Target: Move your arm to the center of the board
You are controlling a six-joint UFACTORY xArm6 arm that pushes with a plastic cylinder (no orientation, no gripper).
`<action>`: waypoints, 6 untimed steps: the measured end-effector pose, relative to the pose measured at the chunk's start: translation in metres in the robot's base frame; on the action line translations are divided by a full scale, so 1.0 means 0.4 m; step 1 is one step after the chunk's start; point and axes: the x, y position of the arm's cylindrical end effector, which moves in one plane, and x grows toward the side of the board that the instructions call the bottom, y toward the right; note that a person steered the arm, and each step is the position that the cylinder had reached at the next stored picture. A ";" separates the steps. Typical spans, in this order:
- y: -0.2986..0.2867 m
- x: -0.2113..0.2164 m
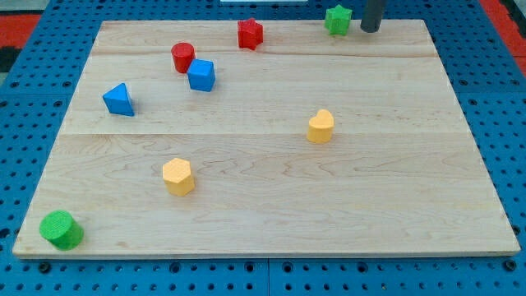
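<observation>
My tip (371,30) is at the view's top edge of the wooden board (271,197), right of centre, just to the right of a green star block (338,20). A red star block (250,34) lies further left along the top. A red cylinder (183,57) touches a blue cube (201,75) at the upper left. A blue triangular block (119,99) sits at the left. A yellow heart-like block (320,127) lies right of the board's middle. A yellow hexagonal block (178,176) lies lower left of the middle. A green cylinder (62,229) sits at the bottom left corner.
The board rests on a blue perforated table (505,107) that shows on all sides. A red area (33,16) shows at the view's top left corner.
</observation>
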 end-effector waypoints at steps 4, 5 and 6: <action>-0.310 0.408; -0.436 0.489; -0.615 0.490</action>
